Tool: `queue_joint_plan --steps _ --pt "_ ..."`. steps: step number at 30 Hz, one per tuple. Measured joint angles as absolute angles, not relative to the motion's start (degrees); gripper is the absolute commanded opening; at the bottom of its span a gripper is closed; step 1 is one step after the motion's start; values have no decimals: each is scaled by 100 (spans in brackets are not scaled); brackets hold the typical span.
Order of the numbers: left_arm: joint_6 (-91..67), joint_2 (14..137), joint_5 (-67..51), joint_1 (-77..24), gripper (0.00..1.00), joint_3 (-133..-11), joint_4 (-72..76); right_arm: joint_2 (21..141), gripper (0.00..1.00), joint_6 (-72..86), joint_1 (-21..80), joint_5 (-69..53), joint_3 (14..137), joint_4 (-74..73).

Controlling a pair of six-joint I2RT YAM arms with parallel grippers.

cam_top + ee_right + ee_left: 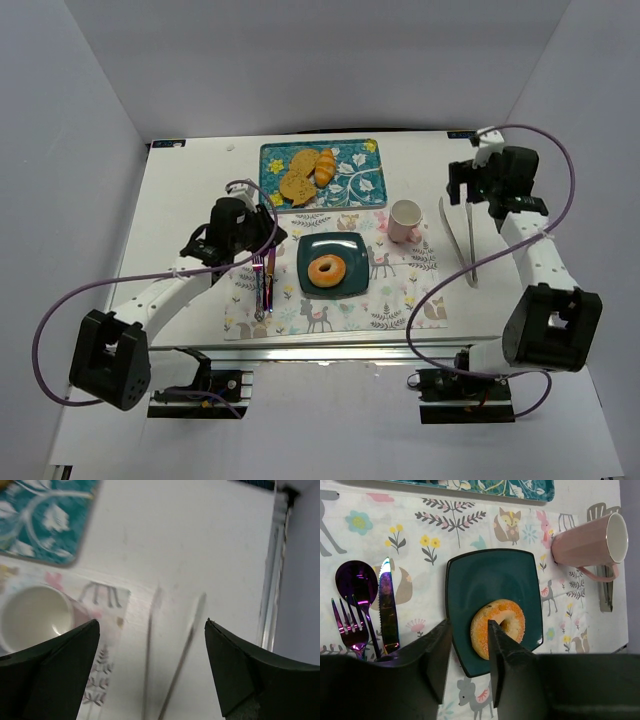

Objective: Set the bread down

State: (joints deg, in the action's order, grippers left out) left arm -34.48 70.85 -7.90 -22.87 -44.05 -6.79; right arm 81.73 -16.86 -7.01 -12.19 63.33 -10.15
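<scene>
The bread (326, 270), a small golden-orange ring with a centre hole, lies on a dark teal square plate (350, 285) in the middle of the patterned placemat. In the left wrist view the bread (507, 625) sits toward the near side of the plate (485, 575). My left gripper (270, 218) is to the left of the plate, open and empty. In its own view my left gripper (470, 625) has its jaws apart above the plate's near edge and holds nothing. My right gripper (482, 192) is open and empty at the far right, and shows in its own view (151, 623).
A teal tray (360, 180) at the back holds toast slices (297, 178) and a croissant (324, 167). A pink cup (404, 220) lies right of the plate. Purple cutlery (264, 285) lies left of it. Metal tongs (466, 245) lie below my right gripper, blurred in its view (150, 630).
</scene>
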Motion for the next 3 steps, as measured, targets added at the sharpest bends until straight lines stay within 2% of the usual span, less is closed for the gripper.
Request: queue_joint_plan --steps 3 --pt "-3406 7175 -757 -2351 32 -4499 -696 7924 89 -1671 -73 -1271 6602 -919"
